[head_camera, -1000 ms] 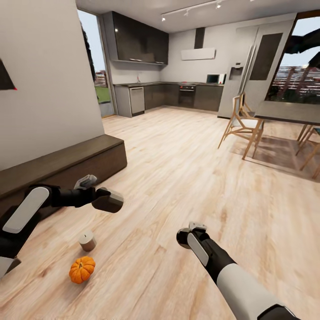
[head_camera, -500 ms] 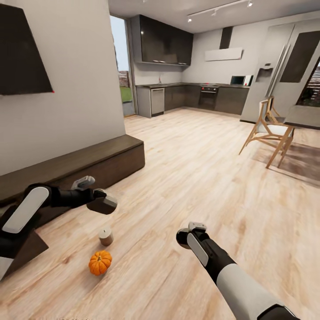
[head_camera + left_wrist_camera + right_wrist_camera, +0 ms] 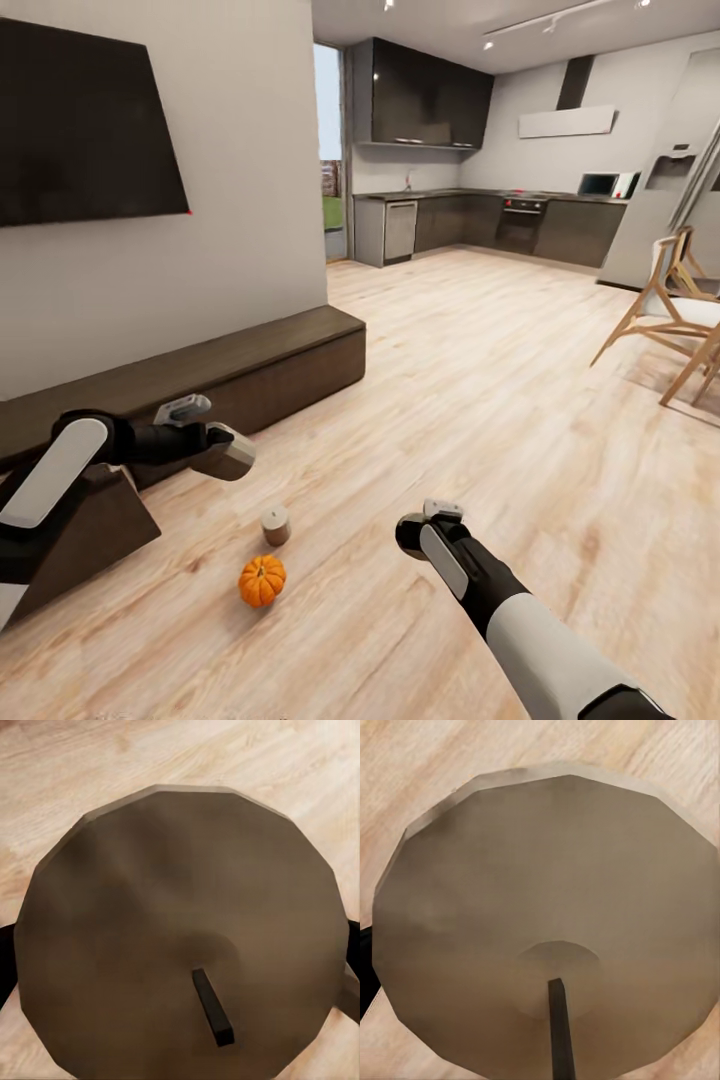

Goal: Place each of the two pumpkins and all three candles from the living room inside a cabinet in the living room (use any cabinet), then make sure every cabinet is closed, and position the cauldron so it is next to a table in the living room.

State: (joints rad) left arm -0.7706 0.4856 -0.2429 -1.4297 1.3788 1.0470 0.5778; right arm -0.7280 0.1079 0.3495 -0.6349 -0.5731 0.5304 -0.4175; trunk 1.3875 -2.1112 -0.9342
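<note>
Both wrist cams are right up against a candle top w/ a dark wick: left candle (image 3: 180, 937) is darker brown, right candle (image 3: 547, 922) paler beige. So the left end effector (image 3: 228, 452) and right end effector (image 3: 425, 525) each look clenched on one, tho the fingers barely show.

On the wood floor (image 3: 480, 400) btw the arms sits an orange pumpkin (image 3: 262, 580), and just past it, near but not touching, a third candle (image 3: 276, 524) standing upright.

Further back along the wall is the long dark cabinet (image 3: 250, 365), w/ one front swung open by the left arm. TV (image 3: 85, 125) above, chair (image 3: 672, 315) off right, kitchen at the far end.
</note>
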